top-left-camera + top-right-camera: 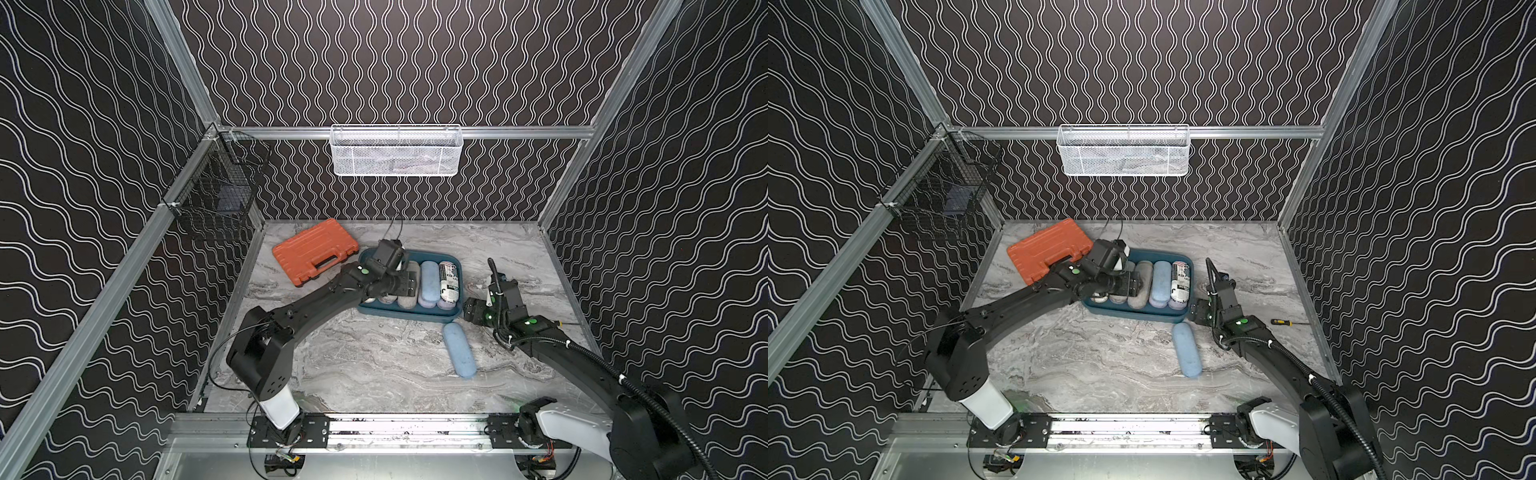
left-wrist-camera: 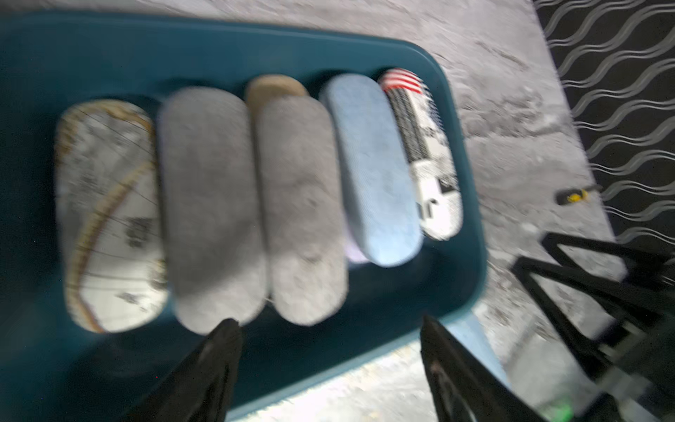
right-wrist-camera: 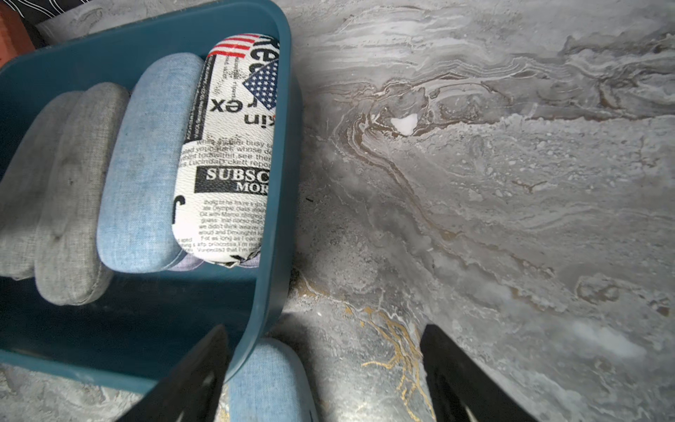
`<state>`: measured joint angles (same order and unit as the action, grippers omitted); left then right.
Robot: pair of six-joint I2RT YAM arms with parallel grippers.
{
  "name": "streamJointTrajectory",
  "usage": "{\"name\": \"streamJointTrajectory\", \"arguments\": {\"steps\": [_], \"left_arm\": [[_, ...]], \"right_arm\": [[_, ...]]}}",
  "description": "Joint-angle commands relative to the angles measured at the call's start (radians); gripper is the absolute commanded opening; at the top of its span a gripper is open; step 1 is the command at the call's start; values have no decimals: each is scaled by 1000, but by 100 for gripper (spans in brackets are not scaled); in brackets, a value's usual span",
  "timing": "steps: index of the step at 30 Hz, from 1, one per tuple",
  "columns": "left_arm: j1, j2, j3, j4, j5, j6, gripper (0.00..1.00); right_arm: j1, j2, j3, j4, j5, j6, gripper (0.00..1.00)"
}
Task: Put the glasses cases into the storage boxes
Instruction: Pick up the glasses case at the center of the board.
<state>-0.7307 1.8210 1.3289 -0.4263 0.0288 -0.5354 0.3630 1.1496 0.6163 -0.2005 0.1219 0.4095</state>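
Glasses cases [image 1: 430,282] fill the teal tray [image 1: 407,319] side by side: map-print, grey felt, light blue, newspaper-print. Another light blue case [image 1: 459,351] lies on the marble table [image 1: 374,374] just outside the tray's front edge. The left gripper [image 2: 328,320] hovers over the tray and the right gripper [image 3: 325,328] sits at its corner, both with jaws spread wide and empty.

A grey marbled tabletop [image 1: 353,365] is recorded. Directly on it are set a dark teal rectangular plastic tray [image 1: 407,318], an orange ribbed plastic tool case [image 1: 309,249], a light blue oblong fabric glasses case [image 1: 459,349] and a small yellow-and-black screwdriver [image 1: 1281,322].
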Motion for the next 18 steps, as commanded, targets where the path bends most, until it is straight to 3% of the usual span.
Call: {"name": "streamJointTrajectory", "arguments": {"steps": [1, 7, 18], "left_arm": [[-48, -20, -17, 39, 19, -63, 83], [-154, -1, 1, 20, 2, -138, 88], [-321, 89, 8, 71, -64, -392, 91]], "right_arm": [[0, -20, -3, -8, 19, 35, 84], [-1, -87, -1, -28, 112, 56, 85], [-4, -252, 3, -59, 267, 75, 88]]}}
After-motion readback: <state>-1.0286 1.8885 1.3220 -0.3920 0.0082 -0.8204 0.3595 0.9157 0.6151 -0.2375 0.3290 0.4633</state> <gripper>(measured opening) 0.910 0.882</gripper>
